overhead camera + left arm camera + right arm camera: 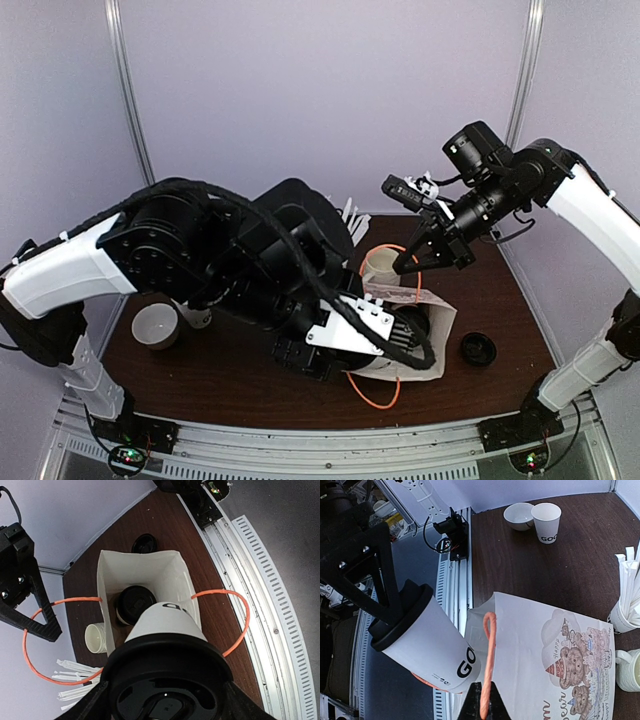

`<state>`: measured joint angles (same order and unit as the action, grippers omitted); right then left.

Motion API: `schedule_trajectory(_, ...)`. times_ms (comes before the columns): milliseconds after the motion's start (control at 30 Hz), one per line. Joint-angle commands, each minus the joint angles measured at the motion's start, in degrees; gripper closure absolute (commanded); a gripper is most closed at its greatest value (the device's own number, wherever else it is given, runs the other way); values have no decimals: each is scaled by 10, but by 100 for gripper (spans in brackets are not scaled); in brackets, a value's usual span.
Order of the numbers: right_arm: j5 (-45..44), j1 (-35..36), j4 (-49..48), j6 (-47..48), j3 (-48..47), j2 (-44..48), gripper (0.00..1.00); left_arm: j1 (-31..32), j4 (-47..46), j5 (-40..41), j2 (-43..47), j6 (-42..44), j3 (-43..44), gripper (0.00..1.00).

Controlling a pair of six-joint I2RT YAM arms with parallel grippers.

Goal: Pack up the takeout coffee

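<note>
My left gripper (165, 702) is shut on a tall white takeout cup (165, 622), gripping it at its black lid (165, 680). It holds the cup tilted, base over the open mouth of the white paper bag (170, 572). A second lidded cup (136, 604) stands inside the bag. In the right wrist view the held cup (427, 647) hangs beside the bear-print bag (545, 650). My right gripper (481, 707) is shut on the bag's orange cord handle (489, 650) and holds it up; it also shows in the top view (412, 262).
A loose black lid (477, 349) lies right of the bag. A cup of white sticks (626, 605) and a cream mug (627, 670) stand behind the bag. A cream bowl (519, 515) and an open paper cup (546, 522) sit at the far left. A metal rail (270, 595) borders the table's near edge.
</note>
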<state>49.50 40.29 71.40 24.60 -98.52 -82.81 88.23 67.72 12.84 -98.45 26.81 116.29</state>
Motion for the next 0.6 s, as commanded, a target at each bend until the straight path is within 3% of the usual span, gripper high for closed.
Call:
schedule_trajectory(0,32,5,4,2,9,21,99,-1,-14,32,-2,31,21,40)
schedule_trajectory(567,10,5,-13,-31,-30,4,100,14,-44,209,-109,102,-3,41)
